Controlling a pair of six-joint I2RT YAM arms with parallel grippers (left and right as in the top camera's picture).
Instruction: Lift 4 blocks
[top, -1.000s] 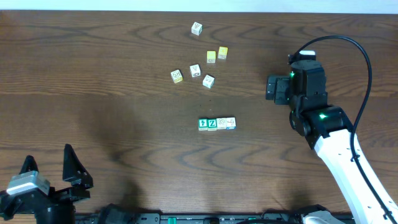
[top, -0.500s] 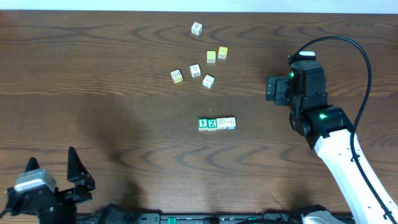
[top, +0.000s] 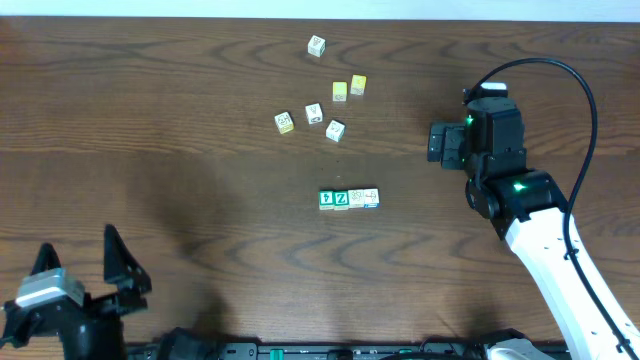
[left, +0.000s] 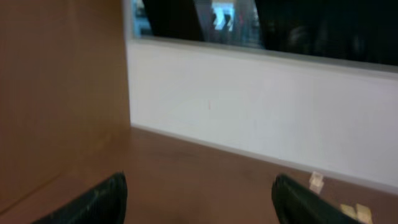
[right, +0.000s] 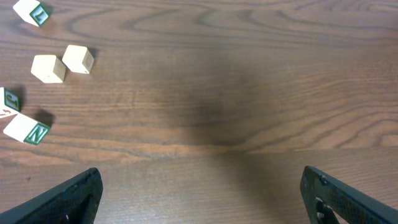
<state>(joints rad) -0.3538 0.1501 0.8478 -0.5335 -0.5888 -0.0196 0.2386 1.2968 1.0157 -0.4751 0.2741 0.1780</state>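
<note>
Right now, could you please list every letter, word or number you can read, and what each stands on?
"Z": white letter on the green block, second from the left in the row of four.
"N": white letter on a pale cube's green face, right wrist view.
"L", probably: green letter on the corner cube at that view's top left.
Every other block's print is too small or blurred to read.

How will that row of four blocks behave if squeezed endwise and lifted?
The row of four blocks is separate cubes side by side, so it may buckle mid-lift. Each looks rigid and flat-faced, so rolling seems unlikely.
</note>
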